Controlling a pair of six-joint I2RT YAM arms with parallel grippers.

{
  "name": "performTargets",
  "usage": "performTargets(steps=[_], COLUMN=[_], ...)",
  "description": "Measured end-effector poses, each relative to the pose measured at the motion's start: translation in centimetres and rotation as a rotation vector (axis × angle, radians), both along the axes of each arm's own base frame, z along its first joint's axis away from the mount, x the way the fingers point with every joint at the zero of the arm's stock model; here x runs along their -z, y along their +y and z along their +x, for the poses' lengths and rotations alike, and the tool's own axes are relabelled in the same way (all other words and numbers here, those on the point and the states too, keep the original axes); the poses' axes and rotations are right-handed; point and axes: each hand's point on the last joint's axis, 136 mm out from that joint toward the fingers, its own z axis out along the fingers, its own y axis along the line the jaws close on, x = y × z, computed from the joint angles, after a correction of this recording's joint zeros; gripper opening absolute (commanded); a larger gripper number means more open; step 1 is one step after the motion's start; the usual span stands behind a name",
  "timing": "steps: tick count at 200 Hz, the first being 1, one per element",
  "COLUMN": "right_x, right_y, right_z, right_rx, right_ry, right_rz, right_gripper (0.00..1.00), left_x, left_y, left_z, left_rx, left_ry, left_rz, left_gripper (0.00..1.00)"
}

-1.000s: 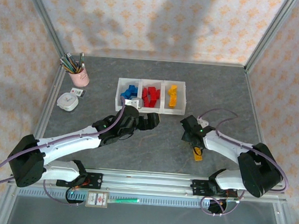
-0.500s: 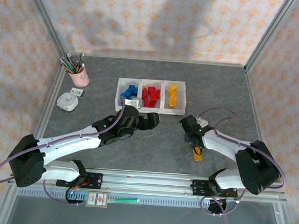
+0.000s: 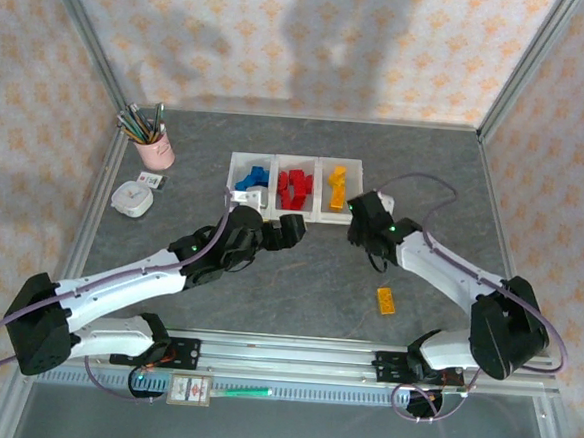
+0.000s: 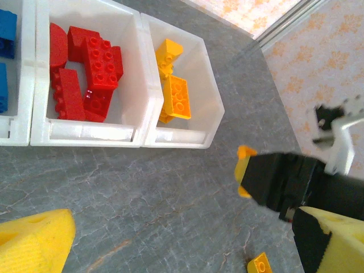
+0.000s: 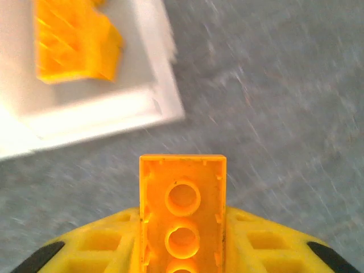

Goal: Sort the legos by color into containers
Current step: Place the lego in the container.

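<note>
Delivery step: our right gripper (image 5: pixel 182 253), clamped on an orange-yellow brick (image 5: pixel 182 196), hangs just short of the yellow-brick bin (image 5: pixel 114 116); next we centre above and release. Our left gripper (image 3: pixel 289 231) gapes, empty.

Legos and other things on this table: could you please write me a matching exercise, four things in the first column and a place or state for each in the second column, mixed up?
Column 1
1. blue legos
2. red legos
3. right fingers
4. pink cup

Column 2
A. in the middle bin
B. shut on an orange-yellow brick
C. in the left bin
D. holding pencils, near the left edge of the table

Pairs: 1-C, 2-A, 3-B, 4-D
</note>
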Motion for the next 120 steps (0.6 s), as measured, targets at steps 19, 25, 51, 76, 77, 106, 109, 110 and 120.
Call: performTargets(steps=[19,25,51,76,77,106,109,110,120], right_x=[-1.7,-2.1,-2.8,-2.7,-2.7,-1.9,-1.8,-1.8,-1.5], right_y=[1.2,1.6,3.0,3.8,3.8,4.7,4.7,4.8,5.0], right_z=[2.2,3.0,5.8,8.5,8.6,11.1,11.3,11.4,11.9], right_rx=[-0.028,-0.036,-0.066,-0.077,-0.077,-0.088,-0.089,-0.089,-0.094], right_ry=[-0.032,-0.039,-0.048,-0.044,-0.043,-0.034,-0.032,-0.032,-0.028], right_rz=[-0.013,-0.022,-0.038,-0.059,-0.061,-0.083,-0.085,-0.086,-0.092], right_gripper=[0.35,0.35,0.35,0.35,0.35,0.35,0.35,0.35,0.36], left_x=[0.0,0.0,-0.4,-1.3,-1.3,-1.0,-0.8,-0.8,-0.5], left_y=[0.6,0.8,2.1,3.3,3.4,4.6,4.7,4.8,5.0], left_z=[0.1,0.2,0.7,1.0,1.1,1.2,1.2,1.2,1.2], left_rx=[-0.016,-0.022,-0.061,-0.093,-0.095,-0.124,-0.126,-0.127,-0.132], left_ry=[0.002,0.001,-0.009,-0.030,-0.030,-0.030,-0.029,-0.028,-0.023], left_rz=[0.009,0.012,0.016,-0.002,-0.003,-0.003,0.000,0.000,0.005], left_gripper=[0.99,0.99,0.99,0.99,0.99,0.99,0.99,0.99,0.99])
